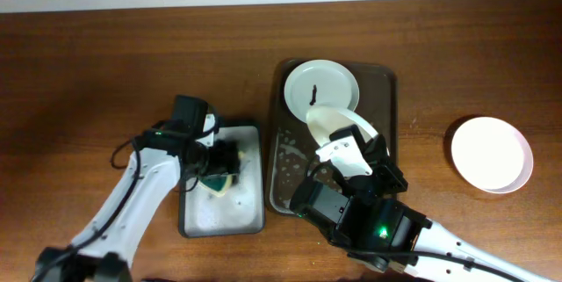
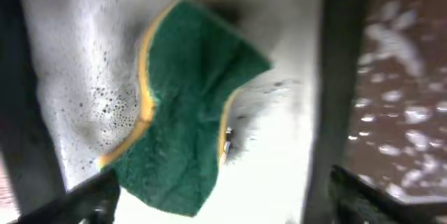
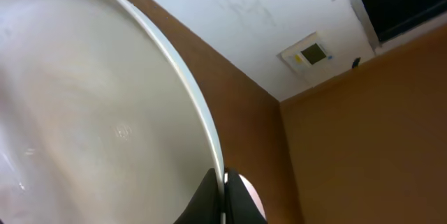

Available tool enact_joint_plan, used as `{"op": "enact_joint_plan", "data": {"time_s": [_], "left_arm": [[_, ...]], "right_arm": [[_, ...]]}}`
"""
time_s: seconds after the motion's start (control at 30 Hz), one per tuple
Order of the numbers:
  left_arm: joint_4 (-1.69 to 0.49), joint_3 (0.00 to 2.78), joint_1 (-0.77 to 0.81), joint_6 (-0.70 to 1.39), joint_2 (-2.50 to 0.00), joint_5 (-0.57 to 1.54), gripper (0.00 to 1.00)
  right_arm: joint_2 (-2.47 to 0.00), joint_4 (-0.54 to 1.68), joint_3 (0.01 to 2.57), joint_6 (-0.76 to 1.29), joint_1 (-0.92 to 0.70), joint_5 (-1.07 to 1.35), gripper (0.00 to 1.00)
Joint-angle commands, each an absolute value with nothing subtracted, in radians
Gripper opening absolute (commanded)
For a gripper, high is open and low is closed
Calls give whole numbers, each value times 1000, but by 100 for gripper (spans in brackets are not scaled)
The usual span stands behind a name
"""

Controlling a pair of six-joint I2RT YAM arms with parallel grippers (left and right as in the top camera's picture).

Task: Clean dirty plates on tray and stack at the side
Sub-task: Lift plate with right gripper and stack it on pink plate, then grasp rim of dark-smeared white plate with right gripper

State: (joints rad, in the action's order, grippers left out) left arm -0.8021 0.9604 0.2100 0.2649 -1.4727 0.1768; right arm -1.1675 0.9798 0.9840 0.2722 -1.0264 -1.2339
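The dark brown tray (image 1: 386,84) holds a pale-mint plate (image 1: 320,84) with a dark smear near its middle. My right gripper (image 1: 347,146) is shut on the rim of a second plate (image 1: 334,124), held tilted above the tray; in the right wrist view this plate (image 3: 84,112) fills the left side, its rim pinched between the fingers (image 3: 224,199). A third, clean white plate (image 1: 492,153) lies on the table at the right. My left gripper (image 1: 213,163) is open over the green-yellow sponge (image 2: 188,105), fingertips (image 2: 223,203) either side of it.
The sponge (image 1: 217,179) lies in the smaller grey tray (image 1: 246,216), whose floor is wet and foamy. The brown tray floor (image 1: 285,163) carries foam flecks. Wooden table (image 1: 88,62) all round; a white wall edge runs along the back.
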Motion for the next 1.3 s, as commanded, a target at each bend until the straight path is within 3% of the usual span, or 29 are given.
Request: {"op": "enact_joint_plan", "data": {"time_s": [0.0, 0.07, 0.13, 0.27, 0.3, 0.43, 0.57, 0.63, 0.67, 0.7, 0.83, 0.93, 1.0, 1.1, 1.27], "left_arm": [[-808, 984, 209, 244, -1436, 202, 100], [-808, 984, 209, 244, -1436, 202, 100], [-810, 984, 209, 244, -1436, 203, 100], [-808, 984, 209, 244, -1436, 202, 100], [-804, 984, 209, 244, -1436, 202, 100], [-804, 984, 209, 244, -1436, 202, 100], [-803, 984, 209, 244, -1436, 202, 100], [-803, 984, 209, 244, -1436, 202, 100], [-803, 984, 209, 244, -1436, 202, 100], [-804, 984, 209, 244, -1436, 202, 100], [-809, 984, 209, 244, -1436, 202, 100], [-809, 984, 209, 244, -1436, 202, 100], [-809, 984, 209, 244, -1436, 202, 100], [-809, 984, 209, 244, -1436, 202, 100], [-809, 984, 209, 244, -1436, 202, 100]], "right_arm": [[-1164, 973, 1003, 336, -1010, -1101, 4], [-1168, 984, 1003, 566, -916, -920, 4], [-1168, 970, 1003, 622, -712, -633, 4], [-1167, 960, 1006, 429, -205, -187, 4], [-1168, 948, 1005, 373, 23, -68, 4], [-1193, 850, 1005, 356, 562, 144, 4], [-1346, 792, 1005, 401, 833, 146, 4], [-1438, 776, 1005, 400, 864, 143, 4], [-1492, 767, 1005, 400, 871, 145, 21], [-1517, 762, 1007, 401, 871, 157, 46], [-1466, 786, 1083, 330, 820, 514, 47], [-1391, 787, 1110, 133, 556, 616, 47], [-1411, 750, 1110, 101, 286, 471, 47], [-1502, 598, 1110, 101, 7, 224, 49], [-1805, 258, 1110, 105, -150, 41, 49]]}}
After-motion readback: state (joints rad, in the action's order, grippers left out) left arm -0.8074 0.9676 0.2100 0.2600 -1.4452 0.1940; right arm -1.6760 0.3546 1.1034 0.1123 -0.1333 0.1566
